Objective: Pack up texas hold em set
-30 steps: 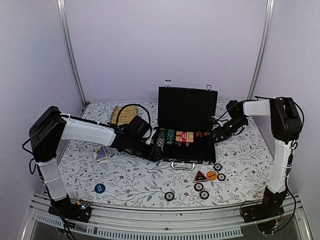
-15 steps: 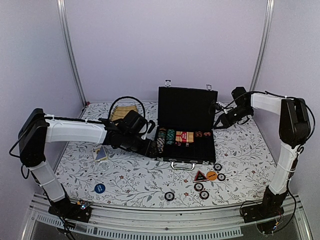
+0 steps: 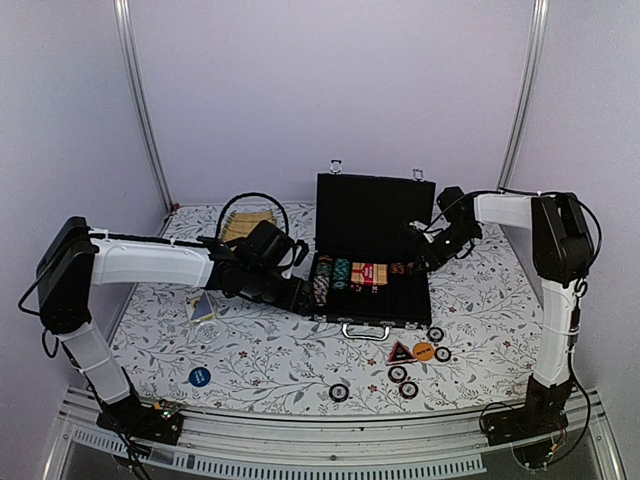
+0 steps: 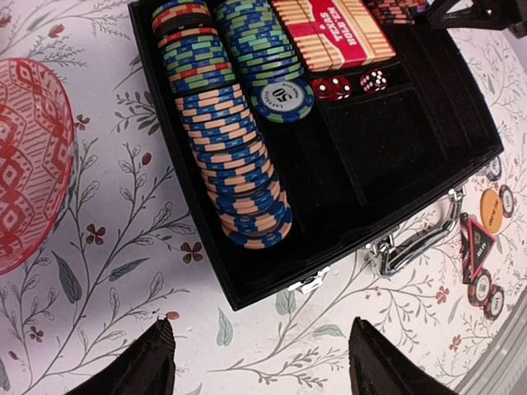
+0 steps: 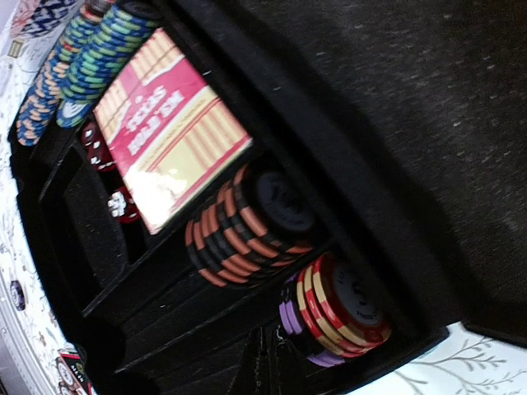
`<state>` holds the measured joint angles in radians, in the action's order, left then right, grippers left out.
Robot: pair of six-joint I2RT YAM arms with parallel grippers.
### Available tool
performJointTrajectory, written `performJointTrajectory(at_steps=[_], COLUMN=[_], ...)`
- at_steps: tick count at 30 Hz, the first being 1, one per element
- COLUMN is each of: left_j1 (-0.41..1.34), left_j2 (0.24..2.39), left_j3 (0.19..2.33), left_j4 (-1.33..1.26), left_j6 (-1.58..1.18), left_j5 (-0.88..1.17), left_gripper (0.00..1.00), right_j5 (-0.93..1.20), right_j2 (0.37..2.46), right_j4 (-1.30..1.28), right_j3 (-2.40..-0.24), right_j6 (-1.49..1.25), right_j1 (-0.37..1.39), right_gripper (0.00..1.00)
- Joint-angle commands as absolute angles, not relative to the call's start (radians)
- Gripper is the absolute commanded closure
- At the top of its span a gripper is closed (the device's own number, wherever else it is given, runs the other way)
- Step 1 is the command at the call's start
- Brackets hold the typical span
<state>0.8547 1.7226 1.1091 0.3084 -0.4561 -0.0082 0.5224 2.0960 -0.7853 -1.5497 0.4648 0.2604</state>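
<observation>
The black briefcase (image 3: 375,215) is seen lying open at the middle of the tabletop (image 3: 480,300), lid upright at the back, silver handle (image 3: 365,330) turned toward the near edge. Along its left side chips are packed in rows, a blue-and-orange row (image 4: 239,177) nearest the wall and green ones beside it. A red card deck (image 4: 333,33) is laid next to them, with red dice (image 4: 333,86) just in front. At the right end a black-and-orange stack (image 5: 247,226) and a red-and-yellow stack (image 5: 338,304) are slotted side by side.

The left gripper (image 3: 300,297) is held low at the case's near left corner, its fingers (image 4: 152,366) spread apart, with only flowered tabletop between them. The right gripper (image 3: 415,262) is reached in over the case's back right corner, fingers pressed together; whether anything is pinched cannot be told.

In front of the case, a red triangle (image 3: 400,352) and an orange disc (image 3: 424,351) are found just beside each other, with loose chips (image 3: 340,392) scattered around them. A blue disc (image 3: 199,376) is spotted well off to the left. A red patterned bowl (image 4: 29,164) is seen left of the case, and a slatted mat (image 3: 245,228) at the back left.
</observation>
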Motion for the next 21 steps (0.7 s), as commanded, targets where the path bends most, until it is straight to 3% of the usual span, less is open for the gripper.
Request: performJointTrajectory(at_steps=[1, 9, 15, 18, 21], left_j1=[0.864, 0.865, 0.870, 0.889, 0.923], left_j2=[1.701, 1.699, 1.709, 1.773, 1.854], left_j3=[1.099, 1.102, 1.183, 1.256, 1.331], left_j4=[0.303, 0.314, 0.438, 0.538, 0.627], left_j6=[-0.462, -0.449, -0.317, -0.220, -0.159], left_j5=[-0.012, -0.002, -0.061, -0.139, -0.252], left_gripper=[0.27, 0.28, 0.33, 0.34, 0.30], right_j5=[0.474, 0.502, 0.622, 0.672, 0.700], right_j2=[2.142, 2.152, 2.031, 1.949, 1.852], right_j4=[-0.773, -0.789, -0.832, -0.847, -0.814], right_j3=[-1.620, -1.651, -1.571, -1.509, -1.402], right_j6=[0.444, 0.439, 0.496, 0.522, 0.526], right_j1=[0.259, 0.258, 0.259, 0.258, 0.259], right_gripper=[0.97, 0.97, 0.96, 0.90, 0.73])
